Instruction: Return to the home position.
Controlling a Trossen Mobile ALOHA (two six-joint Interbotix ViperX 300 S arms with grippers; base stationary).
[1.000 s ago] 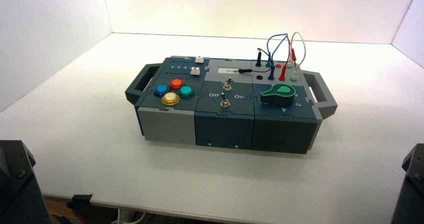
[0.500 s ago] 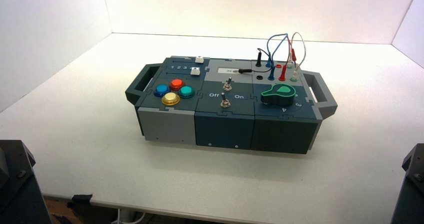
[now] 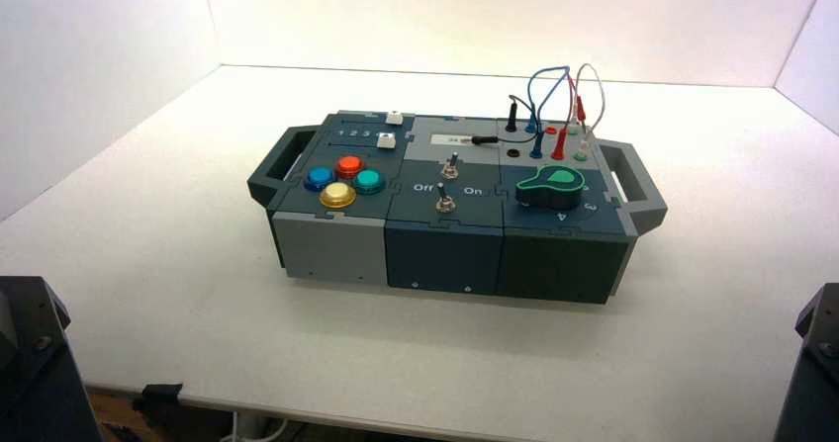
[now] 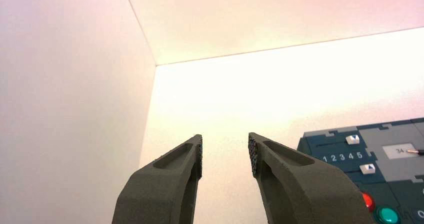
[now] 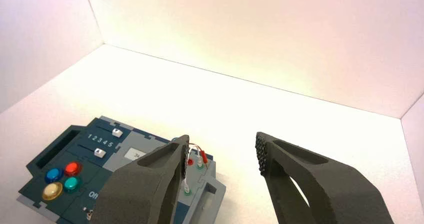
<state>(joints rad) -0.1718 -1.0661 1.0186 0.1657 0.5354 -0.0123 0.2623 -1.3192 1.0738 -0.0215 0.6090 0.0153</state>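
The dark blue and grey box [image 3: 445, 249] stands in the middle of the white table. My left arm [image 3: 30, 363] is parked at the near left corner and my right arm [image 3: 813, 363] at the near right corner, both well back from the box. In the left wrist view my left gripper [image 4: 225, 145] is open and empty, raised, with the box's slider corner [image 4: 380, 154] off to one side. In the right wrist view my right gripper [image 5: 222, 146] is open and empty, high above the box [image 5: 75, 156].
On the box are blue [image 3: 319, 177], red [image 3: 348, 165], teal [image 3: 368, 180] and yellow [image 3: 337, 195] buttons, two toggle switches [image 3: 446, 183], a green knob [image 3: 550, 187], two white sliders [image 3: 390, 131] and looped wires [image 3: 559, 106]. White walls enclose the table.
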